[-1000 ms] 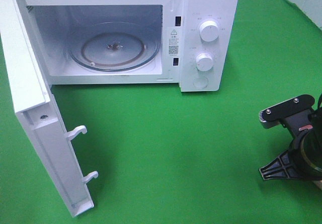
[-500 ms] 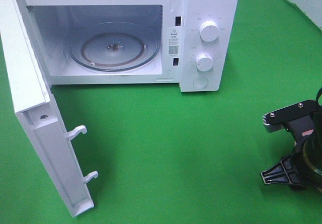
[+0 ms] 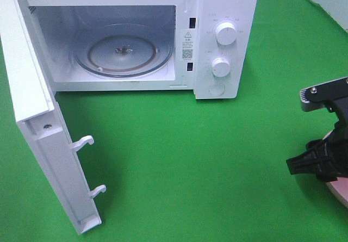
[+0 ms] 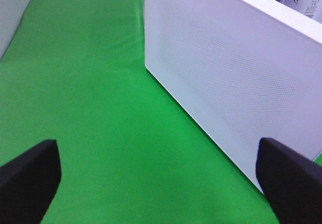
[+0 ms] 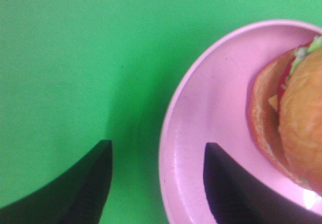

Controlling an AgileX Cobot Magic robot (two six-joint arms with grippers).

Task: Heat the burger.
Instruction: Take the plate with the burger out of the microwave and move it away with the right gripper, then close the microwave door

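Note:
The burger [image 5: 297, 118], with a golden-brown bun and red and green filling, lies on a pink plate [image 5: 211, 133]. My right gripper [image 5: 156, 186] is open. It straddles the plate's rim, with one finger over the green cloth and the other over the plate beside the burger. In the high view the right gripper [image 3: 317, 164] is at the right edge, over the plate [image 3: 341, 191]; the burger is hidden under the arm there. The white microwave [image 3: 225, 13] stands open with an empty glass turntable [image 3: 124, 51]. My left gripper [image 4: 161, 183] is open and empty, beside the outer face of the door [image 4: 231, 78].
The microwave door [image 3: 41, 144] swings out to the front left, with two latch hooks [image 3: 87, 141] on its edge. Two knobs [image 3: 225, 33] sit on the microwave's right panel. Green cloth [image 3: 190, 160] covers the table.
My right arm has moved right, toward the view's edge. The pink plate's edge now shows under the gripper. The microwave has not moved.

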